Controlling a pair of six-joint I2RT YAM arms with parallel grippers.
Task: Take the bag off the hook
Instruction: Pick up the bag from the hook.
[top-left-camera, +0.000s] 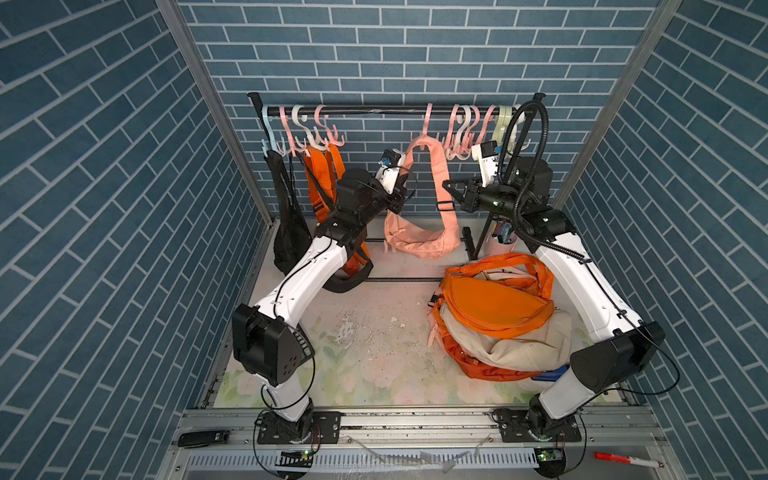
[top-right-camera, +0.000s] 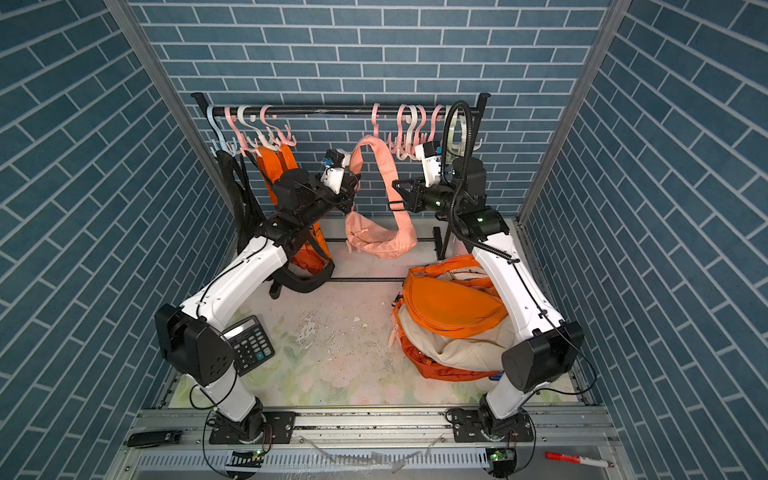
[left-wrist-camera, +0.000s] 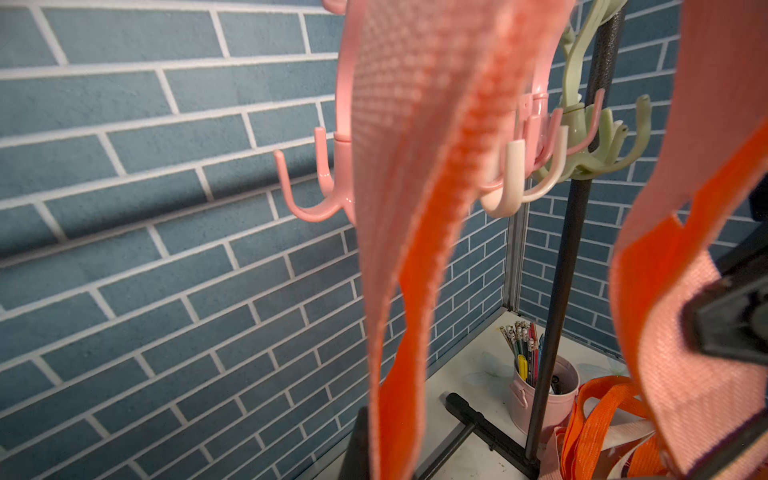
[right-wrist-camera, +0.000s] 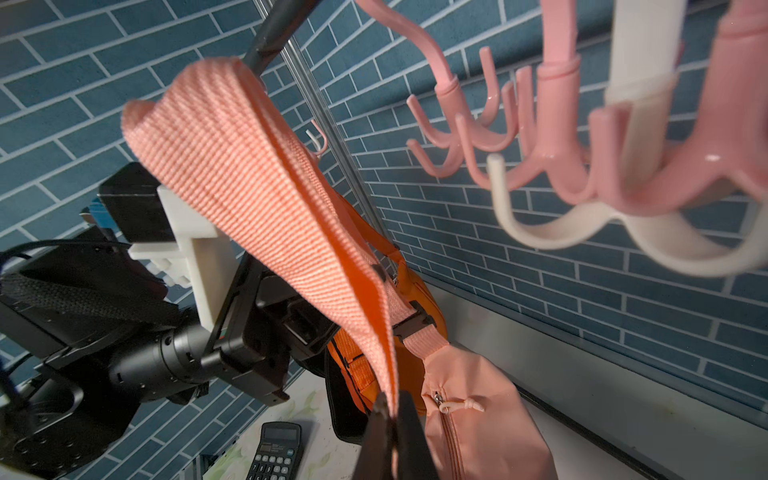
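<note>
Our left gripper (top-left-camera: 400, 198) and right gripper (top-left-camera: 445, 183) pinched tight on the strap (top-left-camera: 439, 166), pink bag (top-left-camera: 419, 245) slung below the hook (top-left-camera: 428, 120), bare rail (top-left-camera: 374, 111) beside it

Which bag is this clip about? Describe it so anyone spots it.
Find the black metal rail across the back brick wall. Near its middle, a pale pink fabric waist bag hangs by its webbing strap at a lone pink plastic hook. Orange bags and a black bag hang at the rail's left end; only this hanging one is pink.

I see a scuffed floral tabletop (top-left-camera: 365, 365) bearing heaped orange and beige fabric bags (top-left-camera: 498, 316), a black calculator (top-right-camera: 249, 345) and a pink pencil cup (left-wrist-camera: 544, 399).
</note>
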